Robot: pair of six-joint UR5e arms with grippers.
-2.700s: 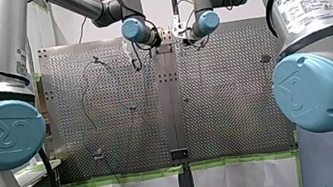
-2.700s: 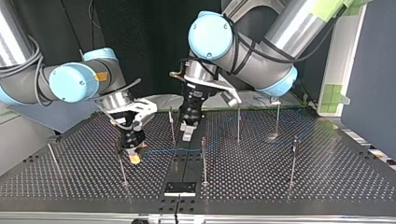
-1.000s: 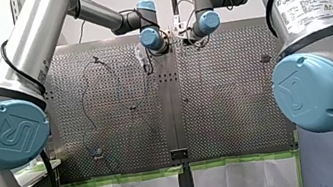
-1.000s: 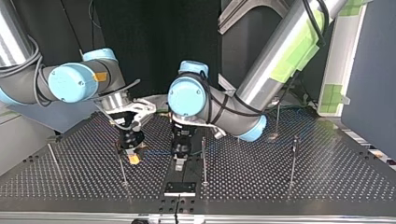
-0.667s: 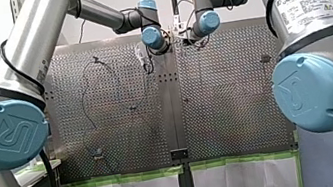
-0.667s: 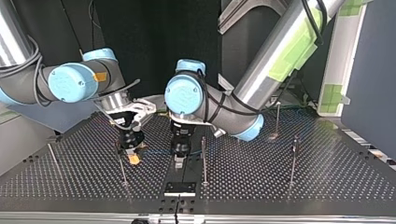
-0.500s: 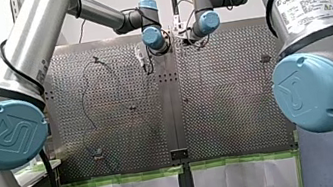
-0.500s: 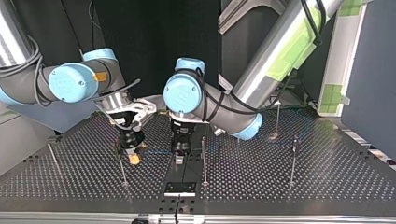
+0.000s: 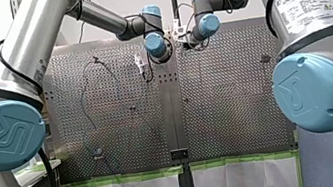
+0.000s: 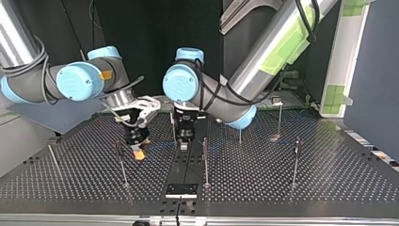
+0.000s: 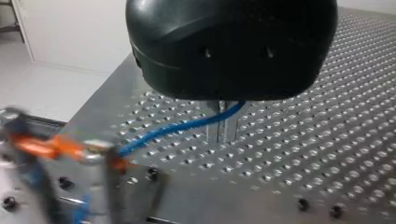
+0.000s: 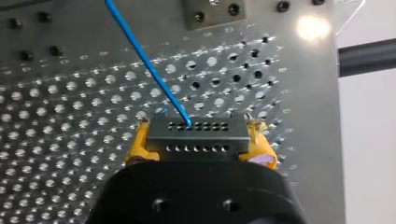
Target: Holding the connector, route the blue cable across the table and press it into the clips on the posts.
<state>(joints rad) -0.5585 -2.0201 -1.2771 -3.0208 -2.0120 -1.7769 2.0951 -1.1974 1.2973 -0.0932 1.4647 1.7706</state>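
My right gripper (image 12: 198, 142) is shut on a dark grey connector (image 12: 196, 135), with its yellow pads (image 12: 139, 145) on either side. A blue cable (image 12: 144, 60) leaves the connector over the perforated table (image 12: 56, 121). In the left wrist view my left gripper (image 11: 224, 125) has its metal fingers shut on the blue cable (image 11: 177, 127), which runs on to the blurred orange-padded gripper beside it. In the top view my left gripper (image 10: 183, 145) stands near the middle, and my right gripper (image 10: 138, 153) is to its left. The cable (image 10: 160, 147) spans between them.
Thin metal posts stand around the table, one (image 10: 123, 165) close by my right gripper, another (image 10: 205, 160) beside my left, and others (image 10: 295, 160) further right. A black plate (image 10: 181, 189) sits at the near edge. Slack cable (image 9: 84, 101) loops over the front view's left half.
My left gripper has shut on the cable and drawn back toward the top view's far side. My right gripper with the connector has shifted slightly right in that view.
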